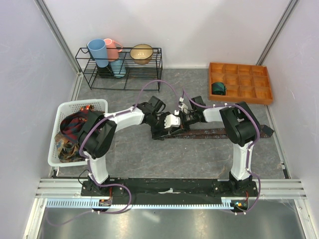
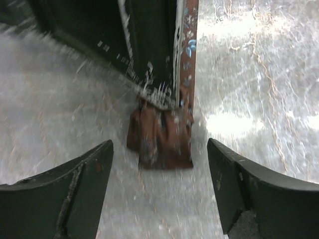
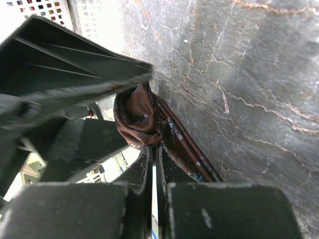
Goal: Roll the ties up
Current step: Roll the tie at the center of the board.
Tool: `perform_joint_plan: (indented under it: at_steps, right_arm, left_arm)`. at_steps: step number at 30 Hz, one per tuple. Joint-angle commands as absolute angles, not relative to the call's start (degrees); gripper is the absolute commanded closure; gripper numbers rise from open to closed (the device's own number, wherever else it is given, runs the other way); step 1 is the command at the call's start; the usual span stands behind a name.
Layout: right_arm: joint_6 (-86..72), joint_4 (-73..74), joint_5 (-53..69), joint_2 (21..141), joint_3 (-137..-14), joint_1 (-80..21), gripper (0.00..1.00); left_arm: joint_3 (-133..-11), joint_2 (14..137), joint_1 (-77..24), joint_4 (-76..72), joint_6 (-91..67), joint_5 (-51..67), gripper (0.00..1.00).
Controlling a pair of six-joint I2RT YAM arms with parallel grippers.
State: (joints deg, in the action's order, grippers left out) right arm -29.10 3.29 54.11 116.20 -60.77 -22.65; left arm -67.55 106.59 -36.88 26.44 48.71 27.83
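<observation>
A maroon-brown tie lies stretched across the middle of the table, its left end bunched into a small fold. My right gripper is shut on that folded end, fingertips pinching the cloth from above. My left gripper stands open just short of the fold, one finger on each side, touching nothing. More ties are heaped in the white basket at the left. A rolled teal tie sits in a compartment of the orange tray.
A black wire rack with cups and a bowl stands at the back left. The orange tray sits at the back right against the wall. White walls close in both sides. The two wrists are close together over the tie's left end.
</observation>
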Motion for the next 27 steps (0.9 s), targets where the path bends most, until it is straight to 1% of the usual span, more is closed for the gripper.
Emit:
perform_joint_plan:
  at_steps: [1,4,6,7,8,10,11,13,14,15,16,19,20,21,22,24,25,27]
  right_arm:
    - [-26.89,4.66,52.21,114.52,-60.29,-22.5,1.0]
    - [-27.24,4.13,52.56,114.17,-60.03,-22.5,1.0]
    - [-27.6,3.87,52.91,114.0,-59.94,-22.59,1.0]
    - [-27.68,3.69,53.08,113.99,-59.94,-22.5,1.0]
    - [-28.12,3.34,53.17,113.91,-59.85,-22.59,1.0]
    - [-28.65,2.64,53.61,113.73,-59.85,-22.59,1.0]
    - [-28.91,2.55,53.61,113.56,-59.85,-22.5,1.0]
    - [-29.09,2.46,53.7,113.38,-59.94,-22.59,1.0]
    - [-29.0,2.55,53.7,113.2,-59.94,-22.59,1.0]
    - [-29.09,2.46,53.79,113.12,-59.94,-22.5,1.0]
    - [-29.18,2.55,53.79,112.94,-59.85,-22.5,1.0]
    - [-29.27,2.64,53.88,112.76,-59.85,-22.5,1.0]
    - [-29.35,2.64,53.79,112.68,-59.85,-22.5,1.0]
    - [-29.36,2.72,53.7,112.59,-59.85,-22.5,1.0]
    - [-29.44,2.81,53.7,112.67,-59.85,-22.5,1.0]
    - [-29.36,2.72,53.62,112.85,-59.94,-22.5,1.0]
    - [-29.36,2.72,53.53,112.94,-59.94,-22.5,1.0]
    - [-29.53,2.72,53.61,113.2,-59.94,-22.59,1.0]
  left_arm:
    - [-71.1,109.24,-38.49,25.75,48.61,25.49,0.19]
    - [-71.98,110.65,-39.28,26.45,47.99,24.52,0.19]
    - [-71.98,111.18,-39.81,26.72,47.99,24.17,0.22]
    - [-71.98,111.27,-39.99,26.89,48.16,23.73,0.24]
    - [-71.9,111.36,-40.08,26.89,48.25,23.3,0.28]
    - [-71.98,111.8,-40.25,28.03,48.95,23.38,0.34]
    - [-71.98,111.88,-40.25,28.65,49.22,23.64,0.44]
    - [-71.37,111.36,-40.25,29.09,49.83,23.64,0.55]
    - [-71.02,111.18,-40.25,29.18,50.27,23.38,0.65]
    - [-70.49,110.92,-40.25,29.35,51.06,23.29,0.69]
    - [-70.05,110.48,-40.25,29.62,51.33,23.2,0.76]
    - [-69.08,110.04,-40.25,29.71,52.03,23.11,0.83]
    - [-69.0,109.78,-40.25,30.14,52.21,23.12,0.82]
    - [-69.17,109.69,-40.25,30.15,52.03,23.38,0.77]
    - [-69.26,109.51,-40.25,30.15,52.03,23.64,0.6]
    - [-70.13,109.33,-40.34,29.97,51.25,25.04,0.46]
    - [-70.48,109.42,-40.34,29.88,50.89,25.31,0.37]
    - [-71.97,110.3,-40.78,29.62,49.75,25.58,0.33]
